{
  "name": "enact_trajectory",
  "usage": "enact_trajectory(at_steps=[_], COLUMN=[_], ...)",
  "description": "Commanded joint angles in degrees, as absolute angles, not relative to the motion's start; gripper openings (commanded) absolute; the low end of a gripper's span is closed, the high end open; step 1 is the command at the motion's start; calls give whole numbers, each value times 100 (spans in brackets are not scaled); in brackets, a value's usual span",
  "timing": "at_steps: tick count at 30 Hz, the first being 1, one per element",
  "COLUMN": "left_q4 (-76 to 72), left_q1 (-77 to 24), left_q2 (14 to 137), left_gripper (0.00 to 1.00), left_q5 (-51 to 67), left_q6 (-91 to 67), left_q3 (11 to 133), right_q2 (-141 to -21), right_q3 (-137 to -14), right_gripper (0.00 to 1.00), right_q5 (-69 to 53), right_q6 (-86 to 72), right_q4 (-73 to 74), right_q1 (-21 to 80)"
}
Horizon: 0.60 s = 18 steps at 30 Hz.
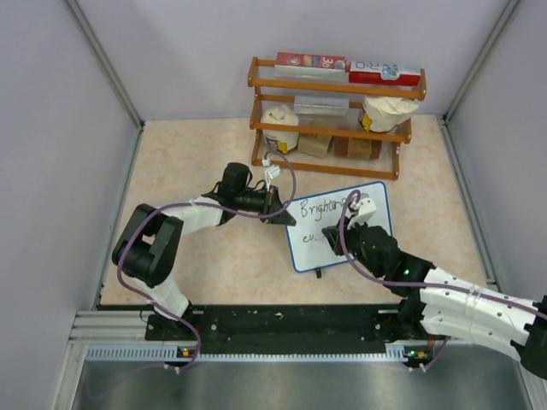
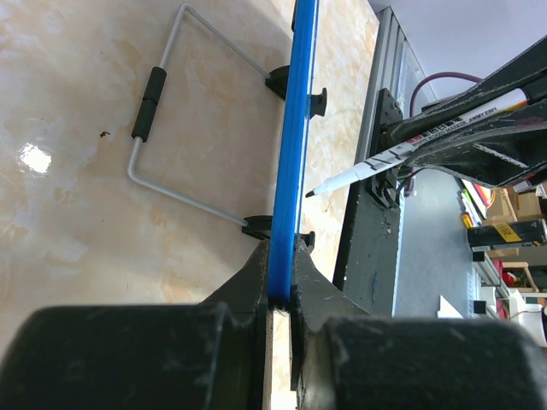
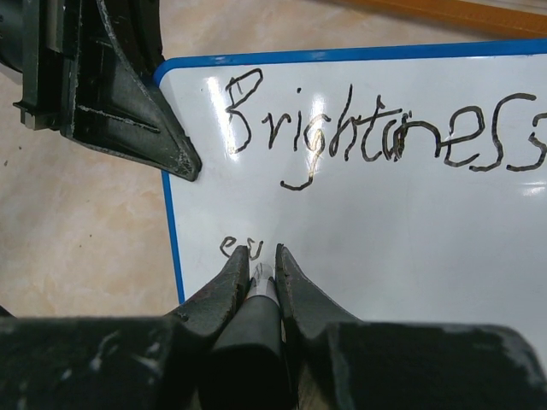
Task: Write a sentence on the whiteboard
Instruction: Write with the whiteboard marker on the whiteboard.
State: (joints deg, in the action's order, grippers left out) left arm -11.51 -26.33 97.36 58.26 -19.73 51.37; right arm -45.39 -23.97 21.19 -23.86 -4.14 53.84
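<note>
top view: whiteboard point(image 1: 313, 257) near the middle of the tan table point(image 1: 197, 154); left gripper point(image 1: 279, 210) clamped shut on its left edge, right gripper point(image 1: 331, 237) over its lower half. left wrist view: fingers point(image 2: 246, 292) pinching the blue rim edge-on, marker point(image 2: 402, 153) tip just beside the board. right wrist view: jaws closed tight on the marker, tip by "ev" beneath "brightness", the sentence point(image 3: 376, 141) in black
</note>
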Motion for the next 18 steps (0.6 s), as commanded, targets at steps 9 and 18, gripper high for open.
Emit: enact_trajectory(at_steps=[9,18], left_q4=[-782,-773], left_q1=[-2742,-2742], left_q2=[9897,9896], left_gripper=[0,0], left_q5=[4904,4896], left_q6=[-1160,-1151], left_q3=[5054,5045], right_q2=[-4649,-4702], right_q3=[-2399,-2320], right_gripper=[0,0], right_q5=[2092,2188], right_q6=[-2461,-2522], right_q4=[-738,-800], right_q1=[5353,5317])
